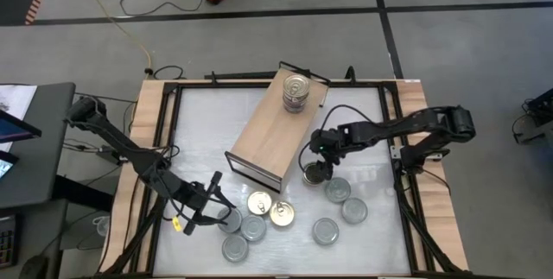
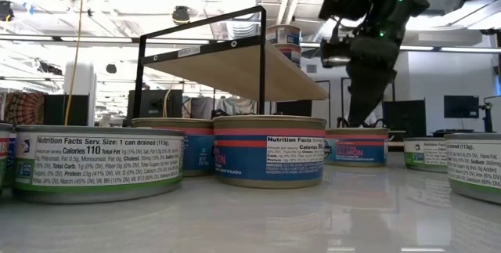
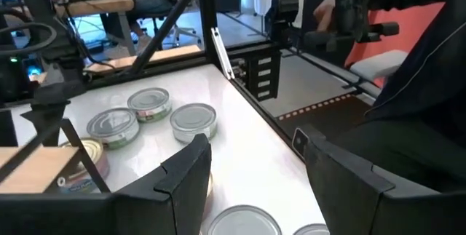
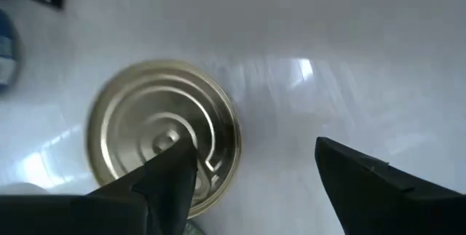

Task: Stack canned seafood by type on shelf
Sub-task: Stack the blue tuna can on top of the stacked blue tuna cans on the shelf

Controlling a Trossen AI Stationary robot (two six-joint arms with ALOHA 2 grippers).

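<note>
Overhead, the right gripper [image 1: 316, 172] hangs just off the shelf's [image 1: 268, 132] near right corner, above a gold-lidded tin [image 4: 164, 145]; its jaws stand apart and empty, one finger [image 4: 169, 179] overlapping the lid's edge and the other over bare table [image 1: 371, 123], so the tin lies off-centre rather than between them. Near the table's front left, the left gripper [image 1: 216, 206] rests partly open and holding nothing beside the loose tins [image 1: 259, 214], while two stacked tins [image 1: 295, 91] stand on the shelf's far end.
</note>
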